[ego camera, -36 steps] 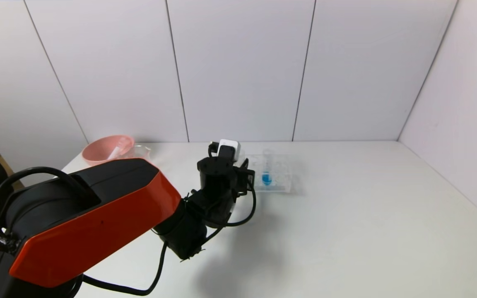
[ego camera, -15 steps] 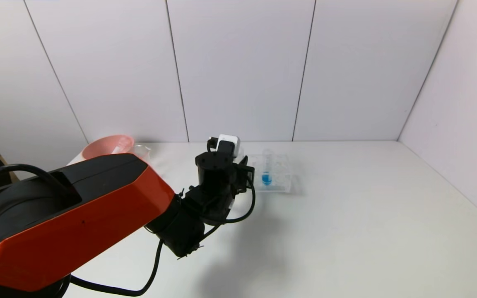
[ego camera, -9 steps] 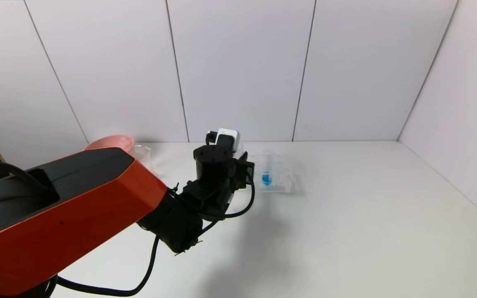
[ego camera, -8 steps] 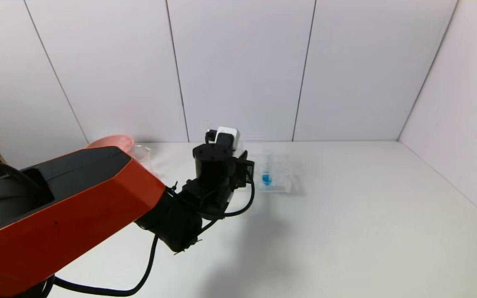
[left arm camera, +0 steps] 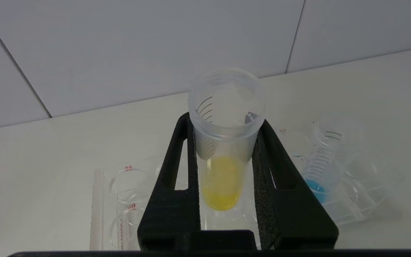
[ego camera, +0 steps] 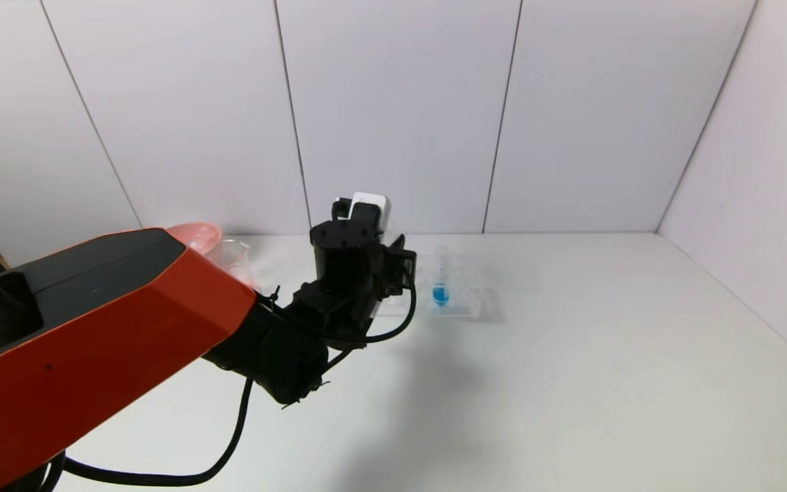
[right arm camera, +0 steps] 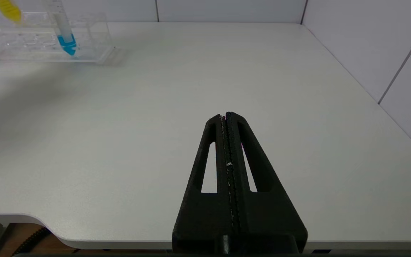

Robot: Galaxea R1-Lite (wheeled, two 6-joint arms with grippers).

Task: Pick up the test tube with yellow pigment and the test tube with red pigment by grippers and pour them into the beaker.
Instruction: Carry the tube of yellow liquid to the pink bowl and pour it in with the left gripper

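Matt white table (right arm camera: 191, 89), clear rack (right arm camera: 41, 43)

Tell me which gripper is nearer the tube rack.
Left. The left gripper holds the yellow tube just above the tube rack; the right gripper, shut, hovers far off near the table's front edge.

Two test tubes, yellow (left arm camera: 223, 178) and blue (left arm camera: 318, 178); one rack (ego camera: 465, 287); one beaker (ego camera: 233, 256); one pink bowl (ego camera: 195, 236); two grippers (left arm camera: 223, 142) (right arm camera: 227, 116).
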